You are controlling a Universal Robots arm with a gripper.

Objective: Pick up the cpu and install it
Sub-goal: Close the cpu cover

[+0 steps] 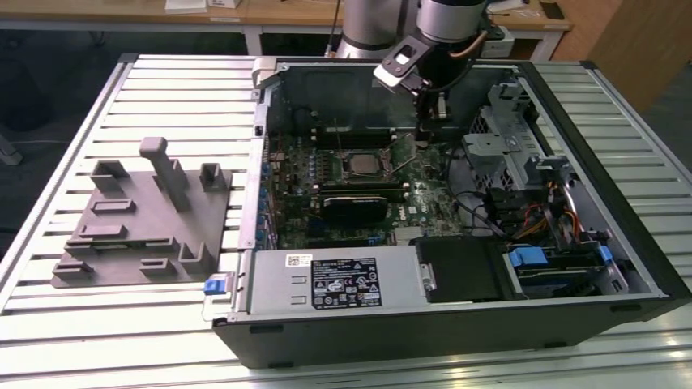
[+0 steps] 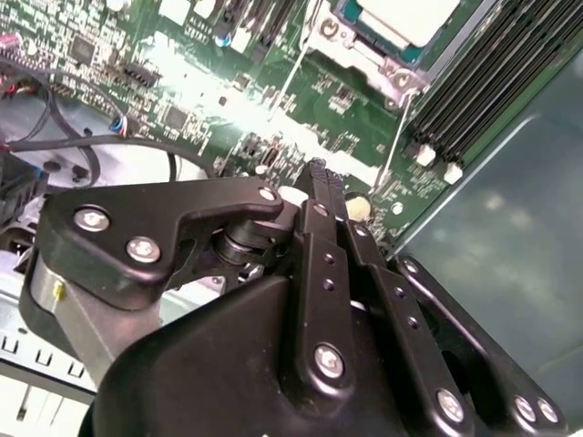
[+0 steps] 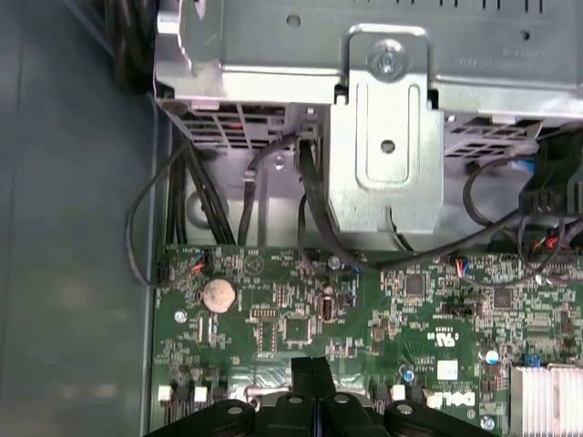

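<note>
Inside case [image 1: 454, 328], laid on its side so board [image 3: 301, 328] faces up for top-down reach. Cpu [image 2: 401, 16] lies flat in socket [image 2: 360, 56], pale lid up, square to frame; looks seated, so install prob. done or nearly. Gripper [image 2: 318, 171] hangs over board just beside socket, near case wall, clear of cpu. Fingers pressed together, nothing btwn them. Grey fixture plate [image 1: 130, 243] sits on table beside case, well apart from arm.

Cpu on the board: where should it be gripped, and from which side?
Probably by two opposite edges, coming straight down from above. The cpu lies flat with its metal top up, and the socket frame rings it, so a sideways approach looks blocked.
</note>
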